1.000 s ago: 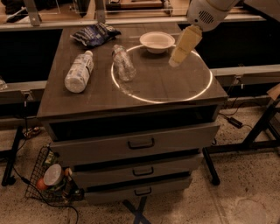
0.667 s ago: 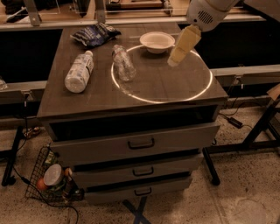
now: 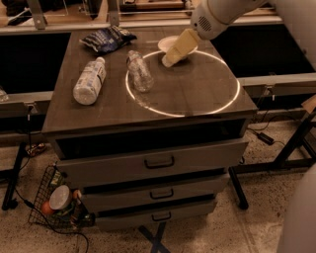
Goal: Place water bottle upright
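The gripper (image 3: 168, 59) is hovering over the bowl (image 3: 167, 42) by the back edge; its grip state I cannot tell. The clear bottle (image 3: 139, 73) is lying left of centre, probably awaiting a grasp.

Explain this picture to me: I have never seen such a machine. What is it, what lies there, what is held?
The pale arm at the upper right belongs to a wheeled robot. Its grasping end, the tool, hangs over a white bowl at the back of the cabinet top. The one picture looks down on the cabinet from its front; where the camera sits is not known. On the top lie a small clear water bottle on its side, a larger whitish bottle likewise, and a dark snack bag. A ring of light marks the top. Nothing shows in the tool.
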You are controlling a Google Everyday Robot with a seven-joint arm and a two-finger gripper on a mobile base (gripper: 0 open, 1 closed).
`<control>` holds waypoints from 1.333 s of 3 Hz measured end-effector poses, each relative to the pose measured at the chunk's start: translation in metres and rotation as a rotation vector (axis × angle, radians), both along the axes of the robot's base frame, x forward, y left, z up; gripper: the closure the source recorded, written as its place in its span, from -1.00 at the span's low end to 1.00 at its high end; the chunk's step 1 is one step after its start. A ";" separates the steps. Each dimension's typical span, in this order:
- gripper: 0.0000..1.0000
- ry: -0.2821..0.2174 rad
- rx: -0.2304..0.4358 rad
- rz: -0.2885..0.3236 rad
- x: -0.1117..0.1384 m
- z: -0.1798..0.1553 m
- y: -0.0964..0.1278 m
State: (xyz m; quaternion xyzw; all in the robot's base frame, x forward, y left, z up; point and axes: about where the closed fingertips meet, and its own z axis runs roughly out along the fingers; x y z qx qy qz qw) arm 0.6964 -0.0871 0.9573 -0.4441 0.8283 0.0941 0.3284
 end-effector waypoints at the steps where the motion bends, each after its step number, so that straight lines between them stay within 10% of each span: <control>1: -1.00 0.012 0.097 -0.104 0.027 -0.007 0.020; 3: -1.00 0.064 0.235 -0.206 0.065 -0.028 0.100; 4: -1.00 0.051 0.182 -0.212 0.080 -0.041 0.135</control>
